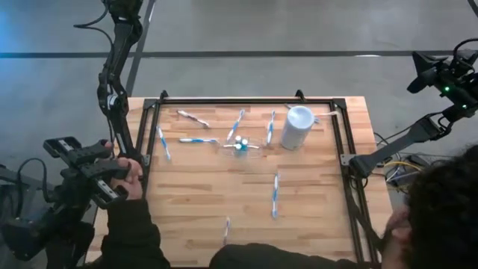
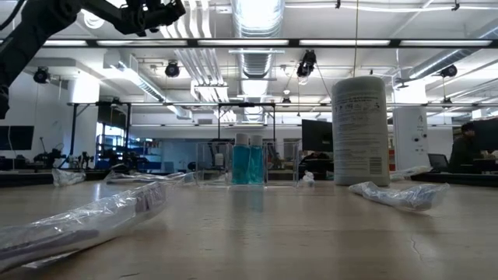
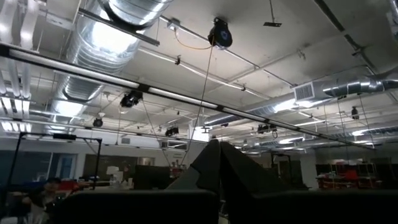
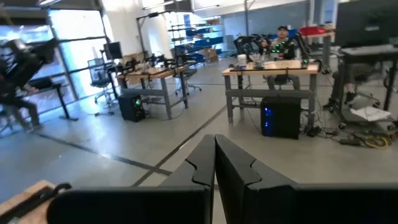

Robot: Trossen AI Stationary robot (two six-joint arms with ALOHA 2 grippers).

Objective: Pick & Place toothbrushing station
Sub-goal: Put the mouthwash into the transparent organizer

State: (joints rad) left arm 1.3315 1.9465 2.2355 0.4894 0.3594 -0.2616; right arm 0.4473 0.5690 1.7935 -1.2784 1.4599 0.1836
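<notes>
Raised high off the table at eleven o'clock, left gripper (image 3: 217,163) with fingers pressed together; right gripper (image 4: 215,163) waiting off the three o'clock edge, likewise pressed together. Standing near table (image 1: 314,224) centre toward twelve: teal tubes (image 1: 240,142) in clear holder (image 2: 247,163), white canister (image 1: 297,127) at one o'clock, wrapped toothbrushes (image 1: 275,194) lying scattered around.

A: So where's everything sitting relative to the claws?

B: Both are parked off the table (image 1: 194,217). The left gripper (image 1: 112,178) is up past the far edge, so every toothbrush lies on its near side. The nearest toothbrush (image 1: 163,142) is just inside that edge.

A: And the middle stuff?

B: The tubes (image 1: 240,142) stand in the clear holder (image 1: 240,146) mid-table, and the canister (image 1: 297,127) is just right of them. The right gripper (image 1: 418,75) is well beyond the canister, off the far right corner.
</notes>
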